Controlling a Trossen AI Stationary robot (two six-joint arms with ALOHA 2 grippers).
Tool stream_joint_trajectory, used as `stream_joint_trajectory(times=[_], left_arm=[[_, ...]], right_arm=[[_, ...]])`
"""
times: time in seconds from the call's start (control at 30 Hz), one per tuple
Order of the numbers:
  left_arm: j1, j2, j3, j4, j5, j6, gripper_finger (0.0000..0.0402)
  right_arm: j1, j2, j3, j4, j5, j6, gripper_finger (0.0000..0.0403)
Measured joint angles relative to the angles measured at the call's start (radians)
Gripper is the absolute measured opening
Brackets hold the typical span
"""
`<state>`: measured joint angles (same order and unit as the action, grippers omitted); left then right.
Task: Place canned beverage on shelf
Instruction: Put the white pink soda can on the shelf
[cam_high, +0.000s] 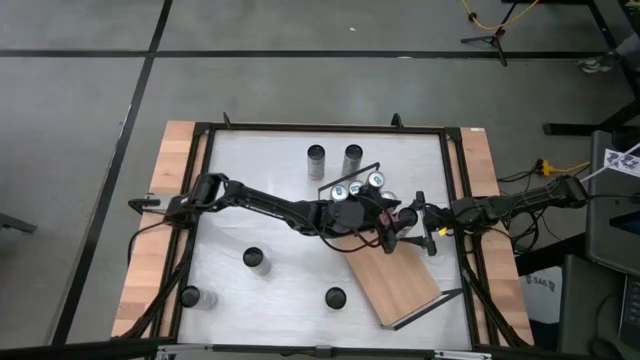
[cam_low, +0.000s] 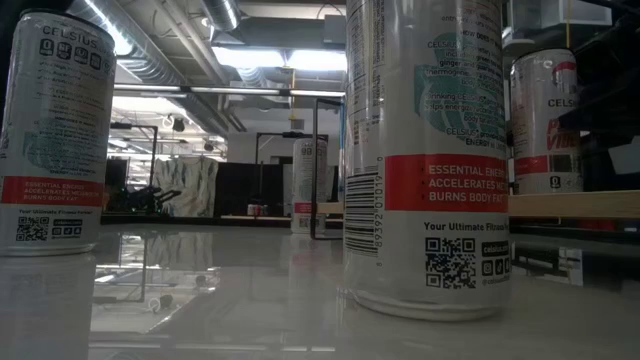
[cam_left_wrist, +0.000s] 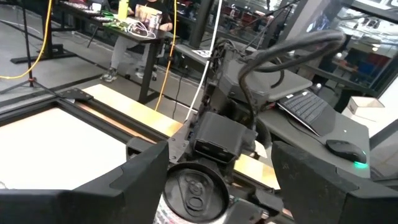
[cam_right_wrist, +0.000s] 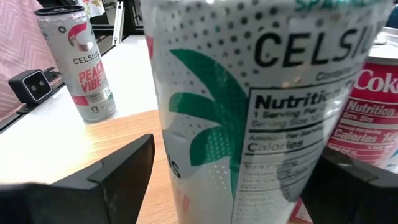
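Observation:
A white Celsius can (cam_right_wrist: 249, 93) stands upright over the far part of the light-wood shelf (cam_high: 400, 285), between both grippers. My left gripper (cam_high: 388, 228) reaches in level from the table's left and is shut on it; the can's top (cam_left_wrist: 193, 193) shows between its fingers. My right gripper (cam_high: 412, 222) faces it from the right, open, with a finger (cam_right_wrist: 118, 171) close on either side of the can. Four cans (cam_high: 357, 186) stand at the shelf's far end, a red Coke can (cam_right_wrist: 373, 106) among them. The held can's bottom is out of view. My left gripper has the can's upper wall (cam_left_wrist: 169, 198), just below the rim, between its two fingers. The fingers come level from the table's left. The can is upright. The far finger's contact is hidden behind the right gripper's parts, and whether the can stands on the shelf does not show.
Loose cans stand on the white tabletop: two at the far middle (cam_high: 316, 155) (cam_high: 352, 155), others near the front (cam_high: 253, 258) (cam_high: 335, 297) (cam_high: 190, 297). A black frame (cam_high: 320, 128) rims the table. The shelf's near end (cam_high: 420, 310) has a wire rail and bare board.

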<state>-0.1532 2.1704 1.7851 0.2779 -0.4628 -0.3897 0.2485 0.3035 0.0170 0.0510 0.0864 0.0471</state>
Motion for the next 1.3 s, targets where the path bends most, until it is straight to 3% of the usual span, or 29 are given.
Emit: stream_joint_trajectory(times=[0.1, 0.33, 0.53, 1.0, 1.3], left_arm=[[-0.006, 0.000, 0.000, 0.000, 0.000, 0.000, 0.0279], [-0.012, 0.000, 0.000, 0.000, 0.000, 0.000, 0.0279], [-0.013, 0.000, 0.000, 0.000, 0.000, 0.000, 0.0279], [-0.026, 0.000, 0.000, 0.000, 0.000, 0.000, 0.0279], [-0.025, 0.000, 0.000, 0.000, 0.000, 0.000, 0.0279]], right_arm=[[0.000, 0.000, 0.002, -0.013, 0.000, 0.000, 0.0342], [0.000, 0.000, 0.123, -0.316, 0.000, 0.005, 0.0342], [0.000, 0.000, 0.188, -0.427, 0.000, -0.001, 0.0342], [0.000, 0.000, 0.191, -0.429, 0.061, 0.002, 0.0342], [0.000, 0.000, 0.191, -0.423, 0.026, 0.004, 0.0342]])
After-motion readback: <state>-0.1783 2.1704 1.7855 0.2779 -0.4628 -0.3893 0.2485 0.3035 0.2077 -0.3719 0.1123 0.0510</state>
